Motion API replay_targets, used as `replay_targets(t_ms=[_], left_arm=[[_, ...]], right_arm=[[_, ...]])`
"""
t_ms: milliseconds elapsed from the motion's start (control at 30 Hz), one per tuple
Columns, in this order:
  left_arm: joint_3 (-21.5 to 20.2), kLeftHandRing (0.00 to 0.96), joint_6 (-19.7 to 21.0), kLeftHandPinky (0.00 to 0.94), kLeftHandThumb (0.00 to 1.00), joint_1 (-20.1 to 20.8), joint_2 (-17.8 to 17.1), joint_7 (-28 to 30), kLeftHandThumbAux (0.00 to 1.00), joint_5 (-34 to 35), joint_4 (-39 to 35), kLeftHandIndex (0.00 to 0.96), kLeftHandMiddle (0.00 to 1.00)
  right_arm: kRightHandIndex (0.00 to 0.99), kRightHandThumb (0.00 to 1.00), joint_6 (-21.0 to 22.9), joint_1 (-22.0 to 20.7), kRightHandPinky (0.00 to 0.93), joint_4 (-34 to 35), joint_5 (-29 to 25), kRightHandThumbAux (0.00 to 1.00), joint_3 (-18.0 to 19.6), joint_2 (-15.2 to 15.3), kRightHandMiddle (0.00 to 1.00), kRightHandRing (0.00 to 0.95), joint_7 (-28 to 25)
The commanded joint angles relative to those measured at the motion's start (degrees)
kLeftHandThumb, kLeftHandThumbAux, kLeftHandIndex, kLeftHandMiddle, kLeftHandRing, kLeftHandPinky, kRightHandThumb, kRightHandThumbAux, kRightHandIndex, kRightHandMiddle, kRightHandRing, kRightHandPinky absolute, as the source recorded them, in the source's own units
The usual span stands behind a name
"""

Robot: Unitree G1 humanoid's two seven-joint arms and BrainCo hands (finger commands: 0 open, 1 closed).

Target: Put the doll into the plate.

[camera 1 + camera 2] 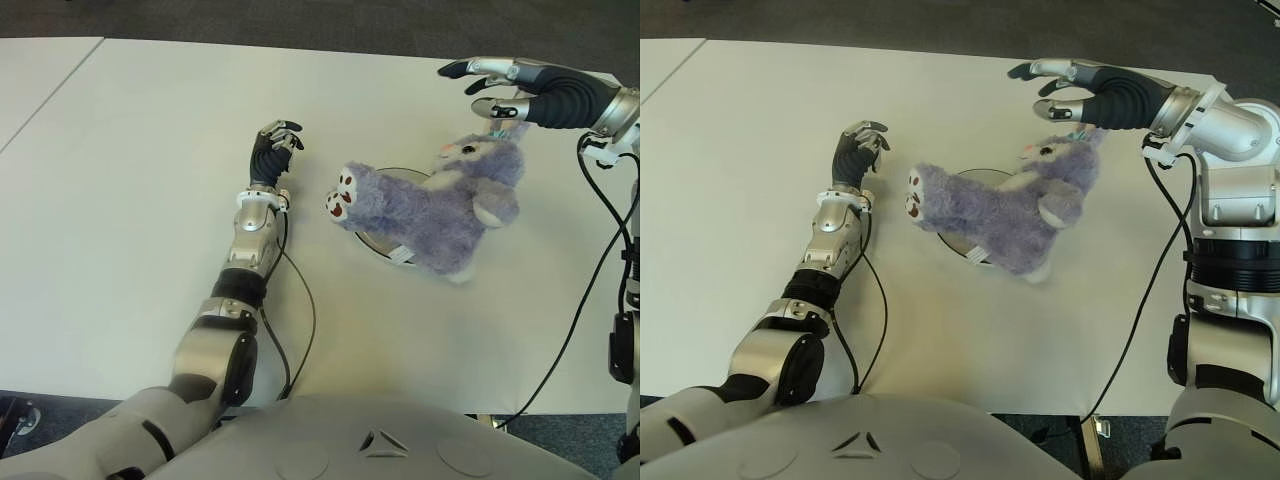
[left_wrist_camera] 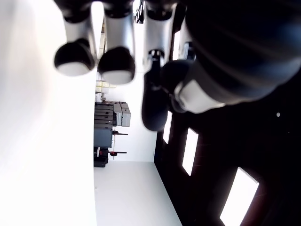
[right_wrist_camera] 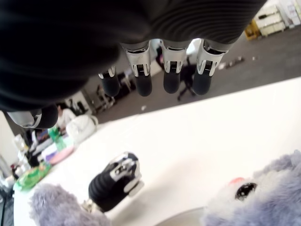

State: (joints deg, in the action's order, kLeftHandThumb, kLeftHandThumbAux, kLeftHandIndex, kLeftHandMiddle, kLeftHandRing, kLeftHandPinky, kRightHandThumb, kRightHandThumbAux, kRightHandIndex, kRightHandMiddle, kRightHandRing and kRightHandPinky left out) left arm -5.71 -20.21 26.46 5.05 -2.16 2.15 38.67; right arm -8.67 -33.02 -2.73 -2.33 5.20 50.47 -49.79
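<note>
The left robot hand (image 1: 275,145), fingers loosely curled and empty, shows beside the doll (image 1: 430,200), which already lies across the plate (image 1: 372,243) on the counter (image 1: 120,230) (right robot hand (image 1: 500,85) open above it), so little remains.

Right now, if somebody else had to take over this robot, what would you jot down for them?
Right hand: open, fingers spread, holding nothing, above the head of the doll.
Left hand: idle, fingers loosely curled, holding nothing, left of the doll's feet.
Doll: lies on its side across the plate, which it mostly hides; its head and feet stick out past the rim.
Done: the doll looks delivered and let go.
Left: probably just pull the right hand away and check that the doll sits well.
</note>
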Motion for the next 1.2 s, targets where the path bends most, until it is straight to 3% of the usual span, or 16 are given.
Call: replay_targets(t_ms=[33,267,467,633,767,1033,1200], left_arm=[[-0.18,0.871,0.01,0.860,0.711,-4.24,0.49,0.25,0.703,0.64,3.04,0.442,0.869],[-0.07,0.874,-0.06,0.861,0.711,-4.53,0.11,0.44,0.704,0.53,2.74,0.442,0.870],[0.03,0.875,-0.30,0.863,0.712,-4.71,-0.04,0.60,0.703,0.55,2.45,0.442,0.871],[-0.01,0.875,-0.56,0.864,0.713,-4.65,-0.14,0.72,0.703,0.63,2.57,0.442,0.870],[-0.05,0.874,-0.88,0.864,0.713,-4.57,-0.20,0.96,0.703,0.70,2.69,0.442,0.870],[-0.27,0.876,-1.61,0.864,0.713,-4.45,-0.18,1.21,0.703,0.98,2.87,0.442,0.870],[-0.43,0.877,-2.03,0.863,0.712,-4.48,-0.24,1.34,0.704,1.14,2.90,0.442,0.872]], right_arm=[[0.044,0.726,5.01,5.28,0.249,1.68,1.62,0.364,3.99,-0.93,0.022,0.066,6.70],[0.136,0.815,7.81,10.96,0.326,4.66,2.71,0.451,7.50,-6.71,0.174,0.211,18.57],[0.217,0.881,16.51,15.15,0.428,12.07,-1.76,0.582,11.27,-15.60,0.311,0.357,27.88],[0.272,0.871,17.96,15.97,0.446,12.35,-2.23,0.645,12.35,-17.72,0.352,0.401,30.57],[0.385,0.754,17.62,16.16,0.452,11.92,-2.07,0.703,12.86,-18.74,0.371,0.417,32.11],[0.416,0.719,16.43,16.50,0.453,7.10,-2.09,0.720,16.45,-18.25,0.381,0.420,34.90],[0.419,0.716,14.84,16.94,0.455,5.14,-1.41,0.721,17.92,-20.25,0.389,0.427,38.96]])
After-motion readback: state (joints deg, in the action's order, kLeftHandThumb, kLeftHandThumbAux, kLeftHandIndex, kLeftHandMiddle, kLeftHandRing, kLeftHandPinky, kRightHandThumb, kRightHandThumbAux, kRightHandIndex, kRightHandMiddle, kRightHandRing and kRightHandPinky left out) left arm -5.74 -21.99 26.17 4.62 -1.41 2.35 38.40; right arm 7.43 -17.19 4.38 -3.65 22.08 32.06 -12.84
